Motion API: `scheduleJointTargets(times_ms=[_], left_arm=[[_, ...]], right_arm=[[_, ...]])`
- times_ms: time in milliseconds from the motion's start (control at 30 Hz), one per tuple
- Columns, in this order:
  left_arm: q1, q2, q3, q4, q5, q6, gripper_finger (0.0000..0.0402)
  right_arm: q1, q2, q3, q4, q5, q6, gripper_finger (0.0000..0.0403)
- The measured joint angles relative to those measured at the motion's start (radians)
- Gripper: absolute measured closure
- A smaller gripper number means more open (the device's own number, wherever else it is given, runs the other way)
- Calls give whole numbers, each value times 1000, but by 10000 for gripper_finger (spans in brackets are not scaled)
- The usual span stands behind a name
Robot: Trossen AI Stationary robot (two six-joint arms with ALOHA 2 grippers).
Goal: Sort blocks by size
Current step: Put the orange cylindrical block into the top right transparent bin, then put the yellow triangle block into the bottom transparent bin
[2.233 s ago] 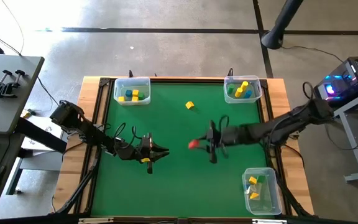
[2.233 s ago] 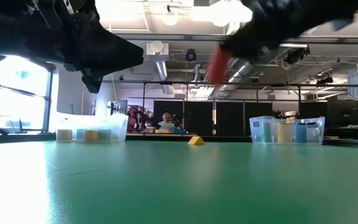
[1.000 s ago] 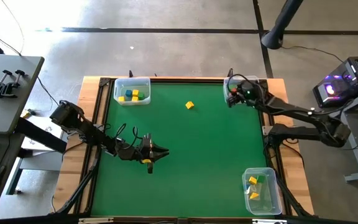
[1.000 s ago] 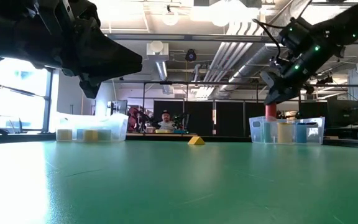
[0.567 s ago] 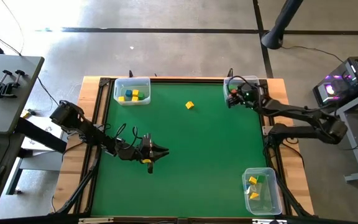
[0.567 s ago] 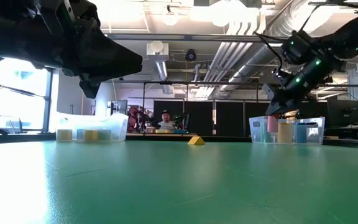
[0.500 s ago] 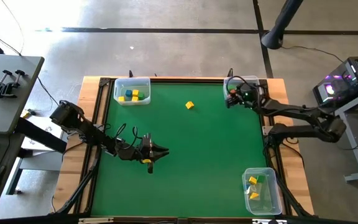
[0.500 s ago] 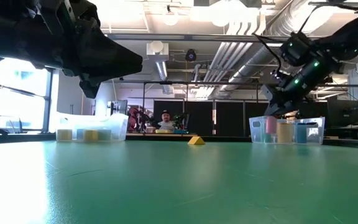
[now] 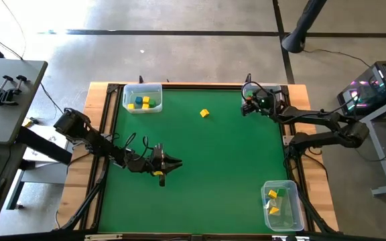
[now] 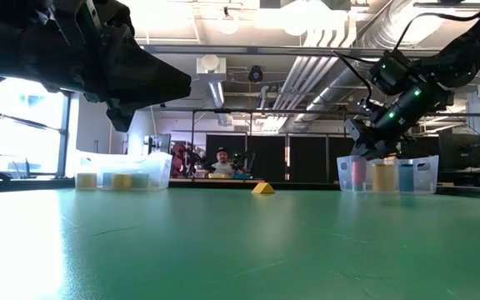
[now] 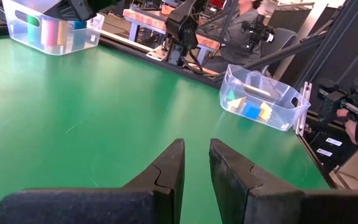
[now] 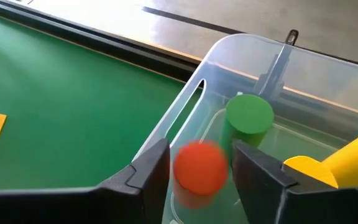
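Observation:
My right gripper (image 12: 199, 152) hangs open over the far right bin (image 12: 191, 99), slanting down. A red block (image 12: 197, 168), round and blurred, is between its fingers, low inside the bin beside a green block (image 12: 248, 115) and a yellow one (image 12: 347, 158). In the low view the red block (image 10: 358, 173) shows through the bin's wall under that gripper (image 10: 363, 154). One yellow block (image 9: 204, 113) lies on the green mat at the far middle. My left gripper (image 11: 196, 162) waits above the mat's left part (image 9: 177, 163), with a narrow gap and nothing between its fingers. My right gripper has the red block's round sides (image 12: 180, 169) between its two fingers, which slant down into the bin from the table's right. A thin gap seems to show on each side of the blurred block. Whether either finger touches it I cannot tell.
A clear bin (image 9: 143, 98) with several blocks stands at the far left corner, and another (image 9: 281, 204) at the near right. The mat's middle and near part lie bare. Wooden rails edge the table. A person (image 10: 222, 160) sits in the room beyond the far edge.
My right gripper has gone down over the far right bin. The red block, which it held just above the bin's rim, is now down behind the bin's wall.

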State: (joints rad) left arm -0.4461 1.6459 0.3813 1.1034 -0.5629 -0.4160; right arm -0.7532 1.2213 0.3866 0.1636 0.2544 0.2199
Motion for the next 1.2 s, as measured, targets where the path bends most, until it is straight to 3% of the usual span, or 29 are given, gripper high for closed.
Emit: scheduleJointTargets(times_ms=[433,833,1000,1200], left_arm=[[0,0,0,0,0,-2,339],[0,0,0,0,0,-2,339],[1,0,0,0,-1,-2,339],[1,0,0,1,-52,-1,339]], right_arm=[[0,-32,-4,4,27,-20,202],[20,-299,-6,-68,12,-32,202],[123,-387,-5,-81,-34,-17,202],[377,-418,-4,-78,60,9,202]])
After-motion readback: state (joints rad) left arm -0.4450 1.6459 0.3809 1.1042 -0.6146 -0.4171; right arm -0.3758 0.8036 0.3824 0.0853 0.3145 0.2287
